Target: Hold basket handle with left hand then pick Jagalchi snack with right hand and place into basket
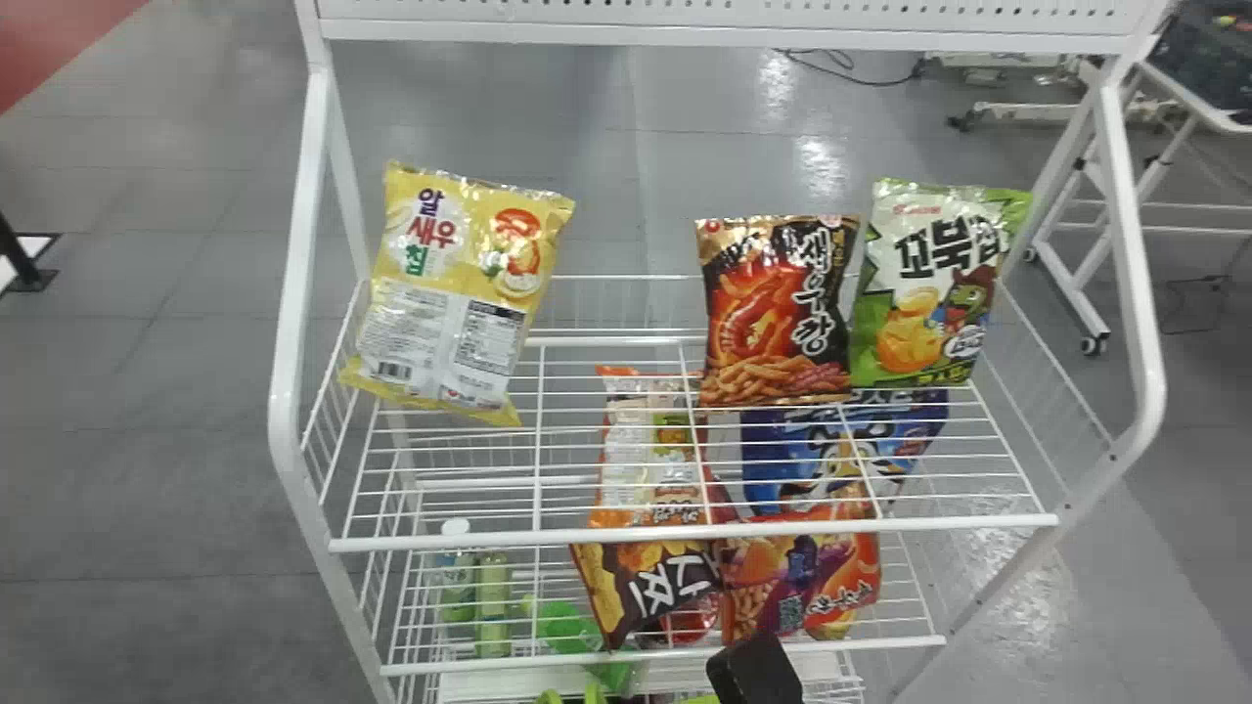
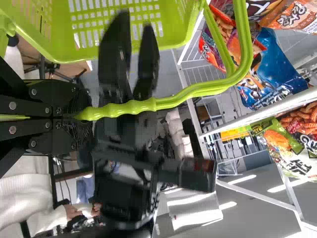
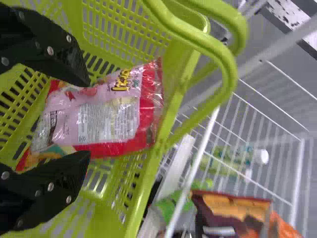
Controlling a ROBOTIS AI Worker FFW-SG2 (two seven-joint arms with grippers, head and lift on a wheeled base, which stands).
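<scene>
Left jaws (image 2: 85,115) pinch the basket handle (image 2: 130,107); right jaws (image 1: 755,671) (spread wide) hang over a snack bag (image 3: 111,119) inside the basket (image 3: 106,218).

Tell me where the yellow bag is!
In the head view, the yellow bag is on the rack's upper shelf, left of the black and red bag.

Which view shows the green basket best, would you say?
The right wrist view: it shows inside the basket, the pink snack there and the handle. The left wrist view shows its side and the gripped handle; the head view, perhaps green slivers at bottom edge.
</scene>
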